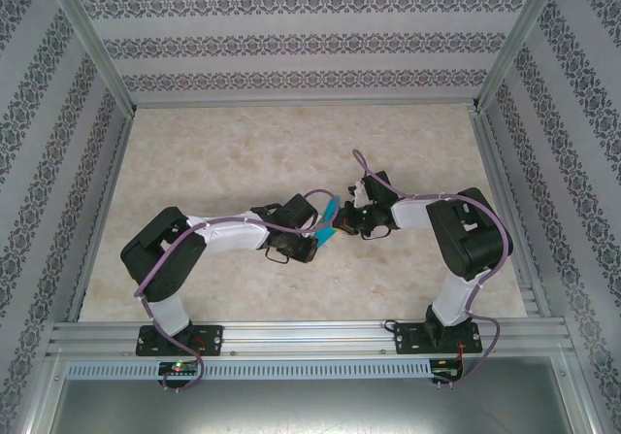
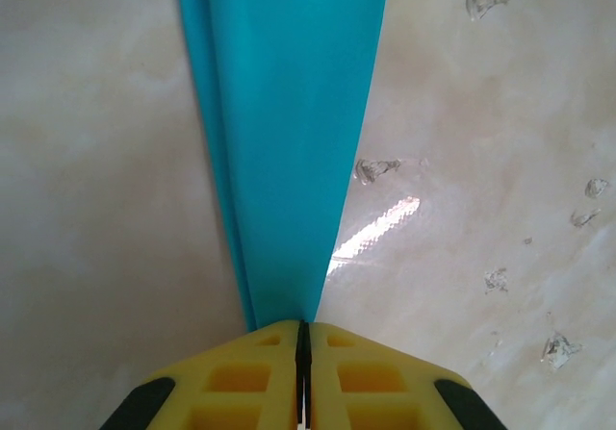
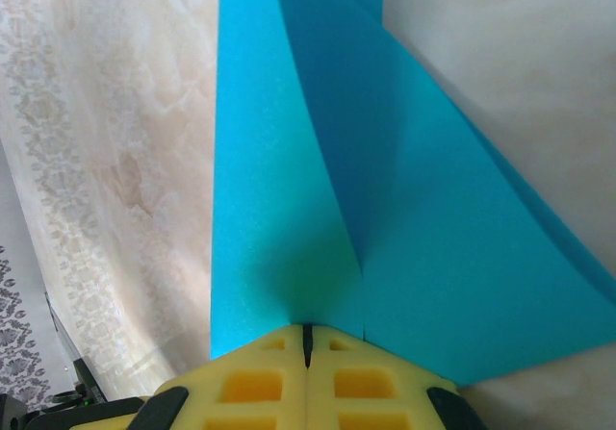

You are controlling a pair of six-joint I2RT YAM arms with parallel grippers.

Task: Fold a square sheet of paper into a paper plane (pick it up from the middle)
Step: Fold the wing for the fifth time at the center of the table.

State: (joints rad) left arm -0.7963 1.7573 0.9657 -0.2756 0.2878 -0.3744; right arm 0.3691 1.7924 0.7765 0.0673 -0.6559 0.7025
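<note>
Here's the turquoise paper (image 1: 330, 222), already creased into a long narrow shape, not a flat square. It is strung between the two arms, with the desk (image 1: 243, 152) beneath it, and it lies on or just over that surface.

In the left wrist view the paper (image 2: 289, 141) runs away from the camera as a slim wedge, with two layers showing along its left edge. The left jaws are nearly closed on its narrow end, and the yellow fingers (image 2: 241, 382) have a narrow slit between them.

At the opposite end of the paper, the right jaws are clamped tighter on it. There the paper (image 3: 385, 238) is broader, with a diagonal flap lying over a straight panel and a sharp crease running up from the yellow fingers (image 3: 250, 392).

Why hold it by both ends? My read is that the thin sheet is being kept taut so the folds stay put while the next crease is lined up.

The paper is matte, smooth and unmarked. The fingers are blocky yellow plastic with square pockets.

Below the paper the desk is glossy and marble-patterned, cream and beige. It carries a bright streak of glare and a few clear droplet-like specks (image 2: 373, 168).

Beyond the paper at the back, left and right stand walls (image 1: 310, 46) of damask-striped wallpaper.
</note>
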